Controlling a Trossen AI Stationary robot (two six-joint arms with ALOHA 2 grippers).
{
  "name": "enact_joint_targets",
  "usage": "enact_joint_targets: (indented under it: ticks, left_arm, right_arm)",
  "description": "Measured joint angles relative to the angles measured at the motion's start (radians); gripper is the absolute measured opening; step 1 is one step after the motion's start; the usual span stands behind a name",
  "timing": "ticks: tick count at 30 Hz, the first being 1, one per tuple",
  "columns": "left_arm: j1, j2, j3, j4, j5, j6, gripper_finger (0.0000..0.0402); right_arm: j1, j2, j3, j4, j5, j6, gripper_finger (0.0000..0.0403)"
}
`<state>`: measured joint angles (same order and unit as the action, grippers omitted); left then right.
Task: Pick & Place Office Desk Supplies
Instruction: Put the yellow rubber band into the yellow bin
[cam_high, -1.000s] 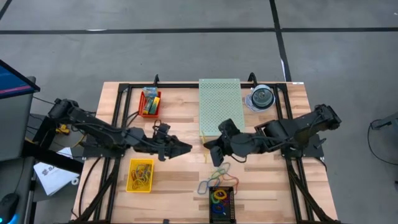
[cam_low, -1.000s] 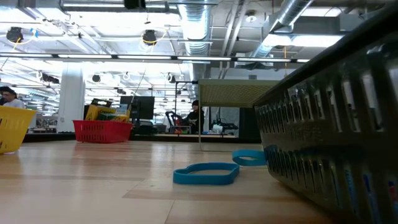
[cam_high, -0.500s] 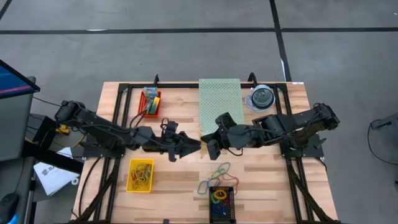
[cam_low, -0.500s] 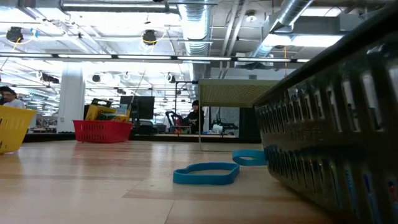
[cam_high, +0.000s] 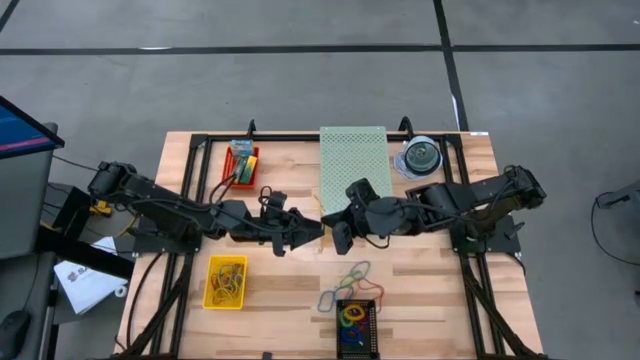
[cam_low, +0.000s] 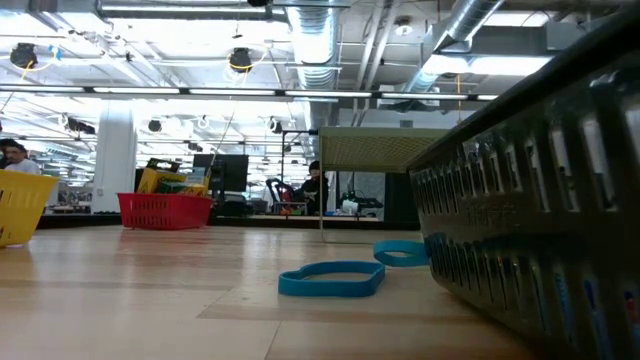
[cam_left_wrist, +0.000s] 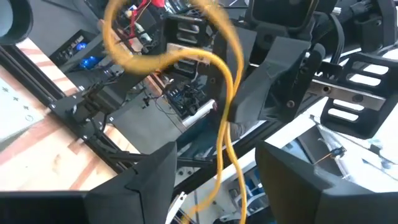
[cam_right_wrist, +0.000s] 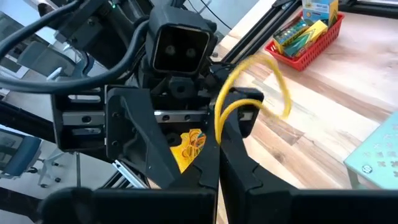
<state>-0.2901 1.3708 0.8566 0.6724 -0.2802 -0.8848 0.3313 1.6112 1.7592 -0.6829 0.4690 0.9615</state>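
**Band handover above mid-table**

Right gripper (cam_right_wrist: 219, 158) pinches a yellow rubber band (cam_right_wrist: 249, 102) just in front of the green perforated box (cam_high: 352, 170). Left gripper (cam_high: 308, 232) meets it there, fingers spread around the band. Risk: an early release drops the band. It is thin, looped and springy.

Two arms; three baskets: red basket (cam_high: 241, 166), yellow basket (cam_high: 226, 282), black basket (cam_high: 357, 328); one yellow rubber band (cam_right_wrist: 252, 93); one perforated box (cam_high: 352, 170).

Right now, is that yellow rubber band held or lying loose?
Held: the right pincer is shut on the yellow rubber band.
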Motion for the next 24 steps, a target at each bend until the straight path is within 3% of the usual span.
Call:
enact_joint_targets:
  ticks: [6, 17, 24]
  left_arm:
    - [0.0, 0.0, 0.0, 0.0, 0.0, -0.017, 0.0175]
    - [0.0, 0.0, 0.0, 0.001, 0.025, -0.013, 0.0011]
    - [0.0, -0.001, 0.001, 0.004, 0.024, -0.011, 0.0002]
  right_arm:
    - [-0.006, 0.0, 0.0, 0.011, 0.0, -0.012, 0.0]
    - [-0.007, 0.0, 0.0, 0.011, 0.0, -0.019, 0.0]
    - [-0.006, 0.0, 0.0, 0.04, -0.004, -0.055, 0.0018]
